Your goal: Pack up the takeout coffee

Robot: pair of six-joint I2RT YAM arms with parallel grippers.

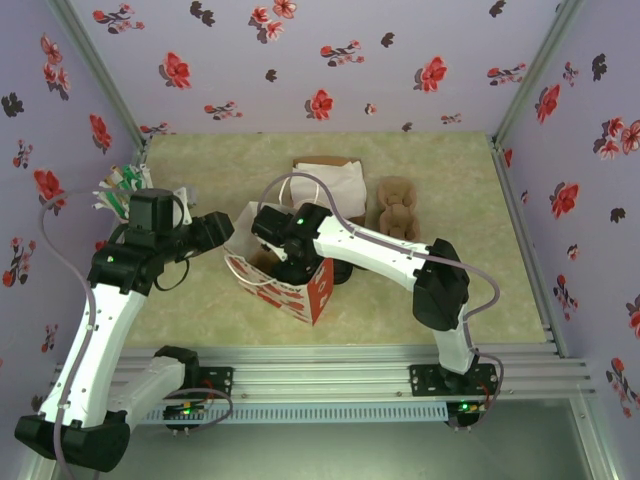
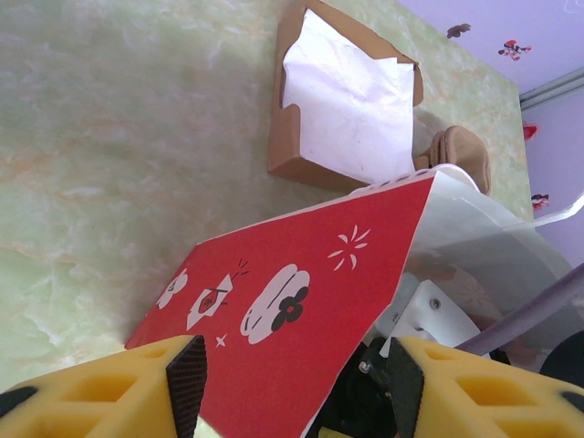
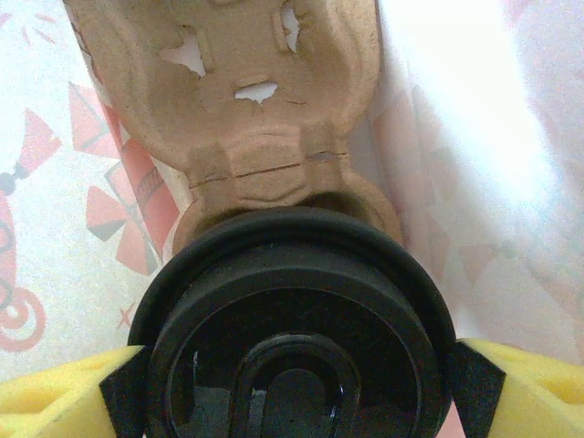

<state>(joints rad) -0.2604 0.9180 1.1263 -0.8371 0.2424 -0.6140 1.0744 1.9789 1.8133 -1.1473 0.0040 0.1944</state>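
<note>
The takeout coffee (image 3: 292, 328) shows its round black lid from above, with the cup's wall hidden beneath it. My right gripper (image 3: 292, 388) is opening around it, a pad at each side of the lid. The gripper (image 1: 283, 250) reaches down inside the red and white paper bag (image 1: 290, 290). A brown pulp cup carrier (image 3: 237, 100) lies in the bag just under and beyond the cup. My left gripper (image 2: 294, 383) is open at the bag's left rim, and the red side panel (image 2: 292, 310) stands between its fingers. In the top view the left gripper (image 1: 222, 232) sits at the bag's left edge.
A brown cardboard box holding white napkins (image 1: 325, 180) stands behind the bag. Spare pulp carriers (image 1: 397, 208) lie to its right. A bundle of striped straws (image 1: 118, 190) sits at the far left by the wall. Flowered walls close in the table on three sides.
</note>
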